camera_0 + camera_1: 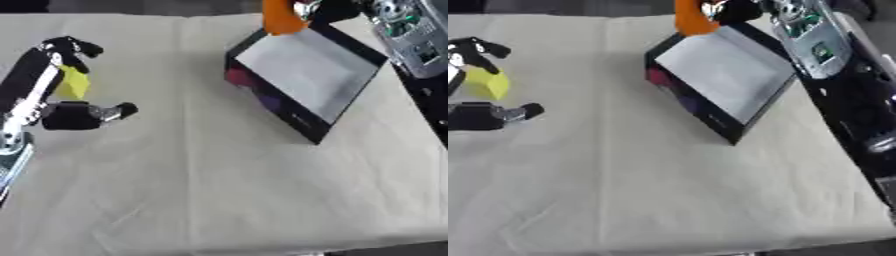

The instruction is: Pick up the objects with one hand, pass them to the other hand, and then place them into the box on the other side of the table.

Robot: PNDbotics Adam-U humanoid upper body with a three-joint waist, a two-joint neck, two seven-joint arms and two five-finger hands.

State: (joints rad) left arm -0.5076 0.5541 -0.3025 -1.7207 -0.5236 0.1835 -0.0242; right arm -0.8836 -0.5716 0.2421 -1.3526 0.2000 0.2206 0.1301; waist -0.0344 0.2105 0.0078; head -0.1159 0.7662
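1. A table covered with a pale beige cloth (227,190) is seen from above, creased in places and filling most of both views.
2. The left hand (61,82) is shown at the left edge, black with silver parts, reaching in from the lower left.
3. A small yellow block (73,82) is seen between the upper fingers (74,47) and the thumb (96,114) of that hand. The fingers are curled over the top of the block and the thumb is stretched out below it; whether the thumb touches the block cannot be told.
4. A black box (302,82) with a pale grey inside is seen at the upper right of the table, turned at an angle so that one corner points toward the viewer. Blurred pink and purple markings are visible on its dark near-left wall.
5. An orange object (691,17) is seen at the far corner of the box, at the top edge of the views. Its exact shape cannot be made out.
6. The right hand (732,10) is shown at the top edge, just beside the orange object and holding it. Its fingers are blurred, but they are closed on the object.
7. The right arm (833,75) is seen running down the right side, dark with a silver panel, passing beside the box.
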